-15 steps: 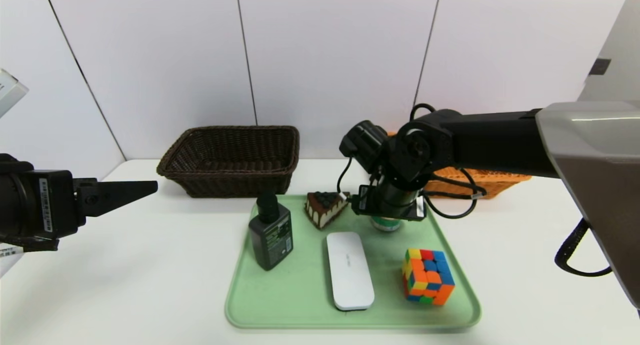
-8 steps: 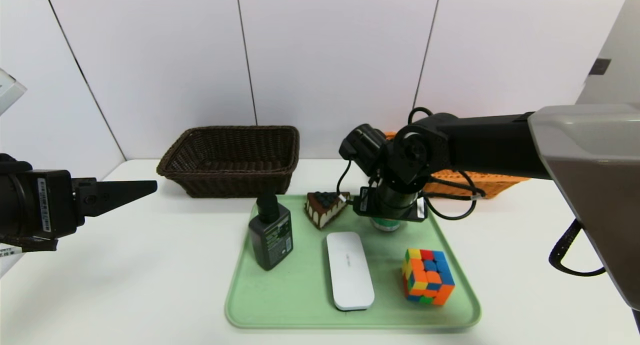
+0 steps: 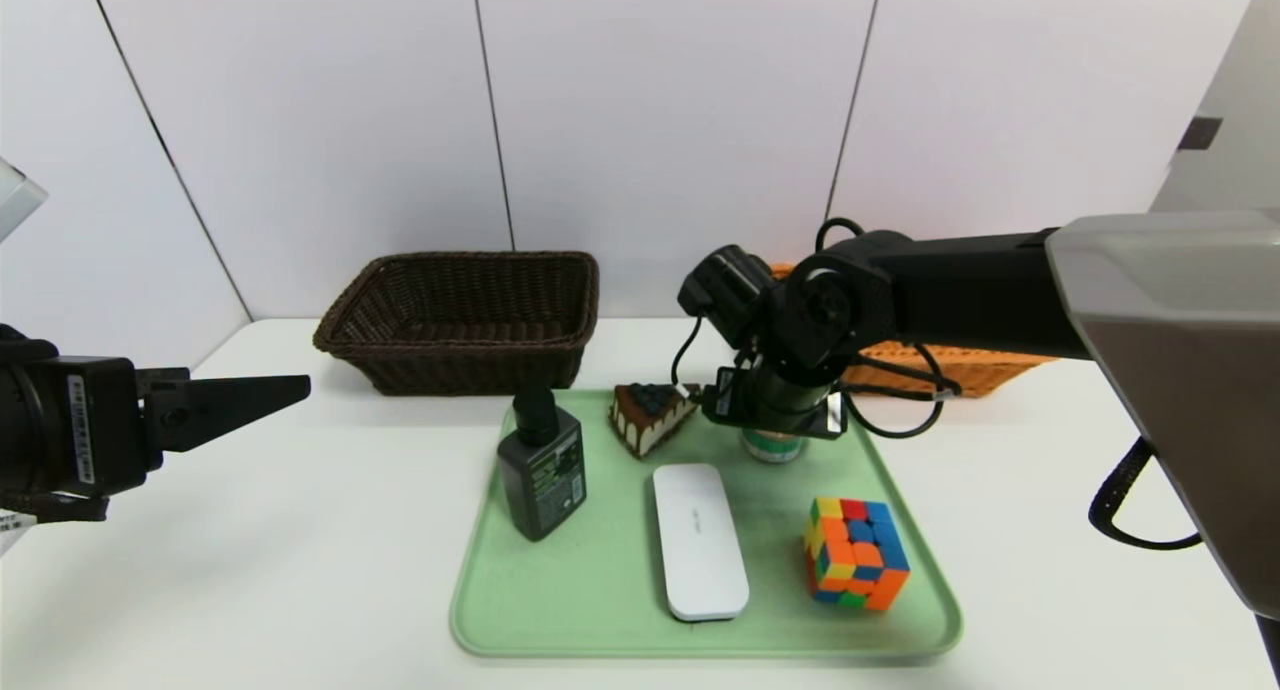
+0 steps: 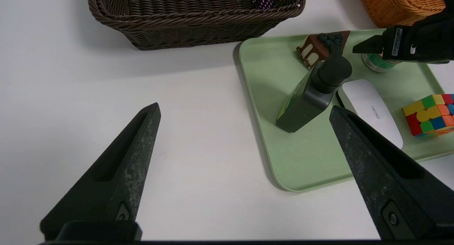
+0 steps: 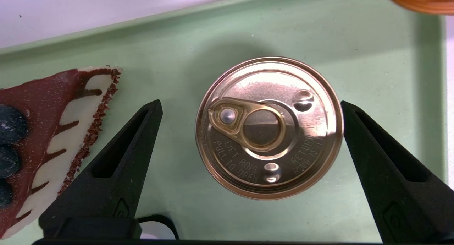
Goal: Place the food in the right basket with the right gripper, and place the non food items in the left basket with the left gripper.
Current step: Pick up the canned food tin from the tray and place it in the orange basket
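Upper centre-right, the wide-open, empty right gripper (image 5: 251, 103) hovers at a pull-ring can (image 3: 771, 446); left gripper (image 4: 244, 106), open, empty, far left. Five items remain on the central tray (image 3: 560, 638).

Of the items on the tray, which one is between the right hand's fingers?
The round tin can with the pull ring on its lid: it sits between the right hand's open fingers; the other items lie outside them.

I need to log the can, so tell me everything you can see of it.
The pull-tab can stands upright on the green tray, with a shiny metal lid, a ring tab and stamped "pull to open" wording. Its side carries a green-and-white label. It sits unopened between the right gripper's open fingers, not gripped.
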Controlling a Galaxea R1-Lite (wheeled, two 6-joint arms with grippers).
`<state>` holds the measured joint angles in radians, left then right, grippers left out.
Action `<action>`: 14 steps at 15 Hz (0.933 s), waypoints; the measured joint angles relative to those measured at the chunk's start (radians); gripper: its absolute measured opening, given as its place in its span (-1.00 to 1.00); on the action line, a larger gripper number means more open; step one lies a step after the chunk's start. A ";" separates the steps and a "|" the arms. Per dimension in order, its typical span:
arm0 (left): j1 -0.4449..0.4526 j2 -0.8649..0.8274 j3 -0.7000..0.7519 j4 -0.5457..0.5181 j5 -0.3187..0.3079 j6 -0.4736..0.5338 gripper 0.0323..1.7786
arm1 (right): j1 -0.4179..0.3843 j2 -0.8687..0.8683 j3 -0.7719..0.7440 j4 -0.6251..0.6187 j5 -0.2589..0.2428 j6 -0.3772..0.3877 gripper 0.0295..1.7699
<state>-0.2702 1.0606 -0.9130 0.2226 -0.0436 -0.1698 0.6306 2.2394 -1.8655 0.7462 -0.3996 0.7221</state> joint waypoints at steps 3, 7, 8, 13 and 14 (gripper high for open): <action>0.000 -0.008 0.000 0.001 -0.001 0.000 0.90 | -0.001 0.003 0.000 -0.001 0.001 0.001 0.92; 0.000 -0.014 0.003 0.001 -0.002 0.000 0.90 | -0.007 0.004 0.001 -0.001 0.001 0.003 0.92; 0.000 -0.015 0.003 0.001 -0.003 0.000 0.90 | -0.011 0.004 0.001 -0.002 0.001 0.007 0.92; 0.000 -0.020 0.006 0.003 -0.004 -0.001 0.90 | -0.015 0.009 0.002 -0.002 0.007 0.017 0.30; 0.000 -0.022 0.009 0.003 -0.003 0.000 0.90 | -0.016 0.008 0.005 -0.003 0.007 0.017 0.26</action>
<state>-0.2702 1.0389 -0.9038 0.2260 -0.0470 -0.1698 0.6151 2.2477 -1.8609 0.7436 -0.3923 0.7389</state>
